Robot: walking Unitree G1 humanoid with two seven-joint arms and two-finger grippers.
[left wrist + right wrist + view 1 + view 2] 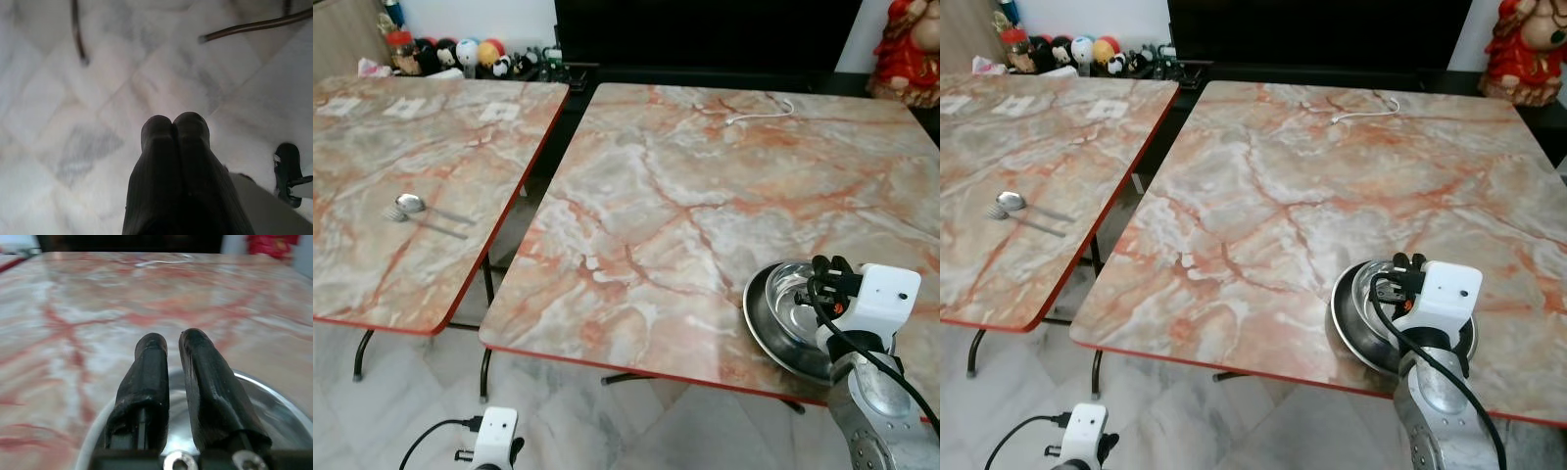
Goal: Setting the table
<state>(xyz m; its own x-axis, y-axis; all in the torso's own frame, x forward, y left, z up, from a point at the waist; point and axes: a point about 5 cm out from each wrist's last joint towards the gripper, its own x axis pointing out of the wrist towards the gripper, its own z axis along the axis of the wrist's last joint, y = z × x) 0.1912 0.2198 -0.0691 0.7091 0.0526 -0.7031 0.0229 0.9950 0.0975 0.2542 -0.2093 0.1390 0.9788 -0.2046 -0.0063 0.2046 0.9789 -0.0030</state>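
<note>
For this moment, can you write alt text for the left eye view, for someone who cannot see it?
The right gripper is over a steel bowl at the near right edge of a marble table. A spoon and fork lie on a second table to the left; the left arm hangs low.
</note>
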